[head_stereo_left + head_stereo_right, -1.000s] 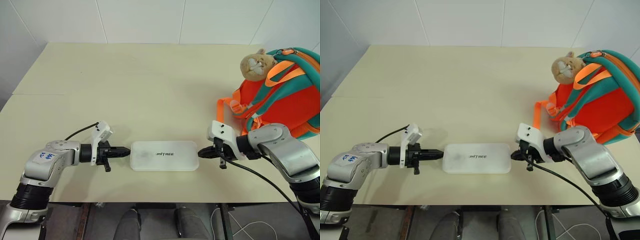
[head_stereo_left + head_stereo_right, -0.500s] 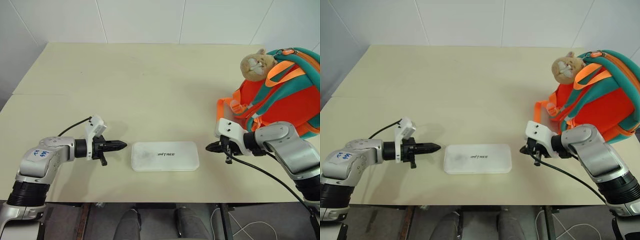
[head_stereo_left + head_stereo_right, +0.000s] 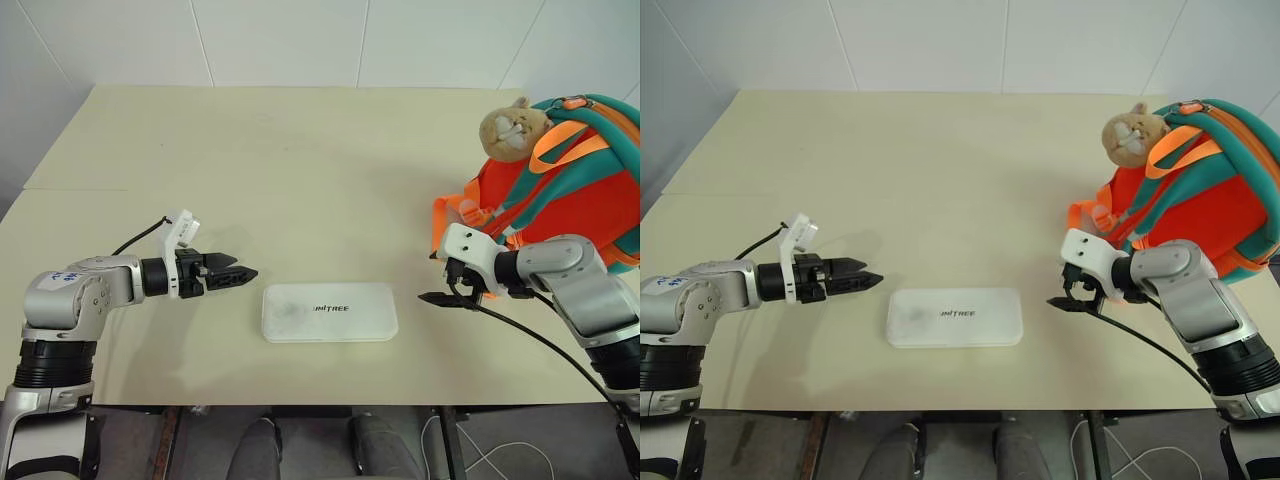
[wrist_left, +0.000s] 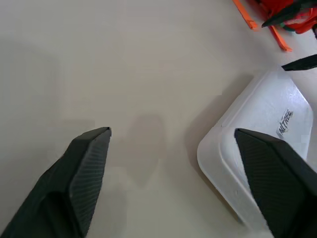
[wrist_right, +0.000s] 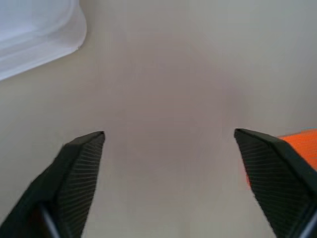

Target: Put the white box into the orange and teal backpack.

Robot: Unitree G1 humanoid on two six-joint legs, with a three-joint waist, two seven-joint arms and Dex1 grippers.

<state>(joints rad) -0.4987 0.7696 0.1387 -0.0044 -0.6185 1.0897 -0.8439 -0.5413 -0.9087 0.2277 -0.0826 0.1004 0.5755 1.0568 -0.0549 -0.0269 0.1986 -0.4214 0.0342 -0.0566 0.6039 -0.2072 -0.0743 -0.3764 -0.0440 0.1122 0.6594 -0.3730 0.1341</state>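
Observation:
The white box (image 3: pixel 330 312) lies flat near the table's front edge, its "UNITREE" lettering facing up. My left gripper (image 3: pixel 238 270) hovers just off the box's left end, open and empty, pointing toward it. In the left wrist view the box (image 4: pixel 257 163) sits beside one fingertip (image 4: pixel 270 168). My right gripper (image 3: pixel 440 290) is open and empty off the box's right end, a short gap away. The orange and teal backpack (image 3: pixel 570 190) stands at the right edge of the table, behind my right arm, with a tan plush toy (image 3: pixel 510 128) on top.
The cream table (image 3: pixel 300 150) stretches wide behind the box. Orange webbing straps (image 3: pixel 455 210) trail from the backpack onto the table near my right gripper. A black cable (image 3: pixel 540 345) hangs from the right wrist.
Both grippers went from shut to open. The left one drew back leftward and rose from the box's end. The right one pulled away to the right. The box stayed put.

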